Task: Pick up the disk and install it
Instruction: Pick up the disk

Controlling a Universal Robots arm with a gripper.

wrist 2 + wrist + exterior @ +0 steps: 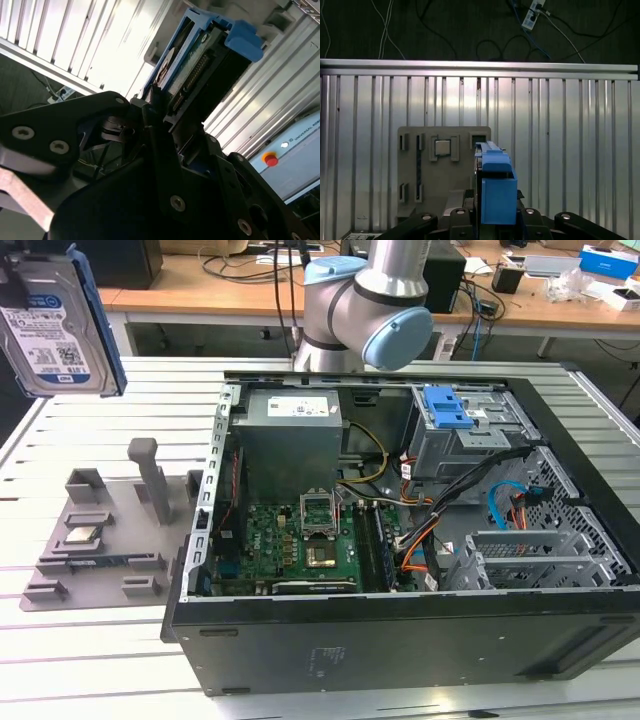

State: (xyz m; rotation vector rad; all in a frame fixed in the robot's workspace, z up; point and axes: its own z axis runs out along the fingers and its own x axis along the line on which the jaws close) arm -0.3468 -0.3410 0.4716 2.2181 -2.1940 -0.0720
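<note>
Slatted metal table point(90, 640) carries everything; desks with cables behind. At exterior view's left, disk point(55, 325) hangs high above table, upright, label facing camera, well apart from case. Fingers point(152, 125) pinch disk at its upper end in both wrist views, blue bracket end sticking out. Below it, grey fixture point(100, 540) with chip point(80, 535) in pocket. Centre: open case point(400, 640), arm point(370, 300) behind. Toward right rear inside case: cage point(460, 440) with blue latch.
</note>
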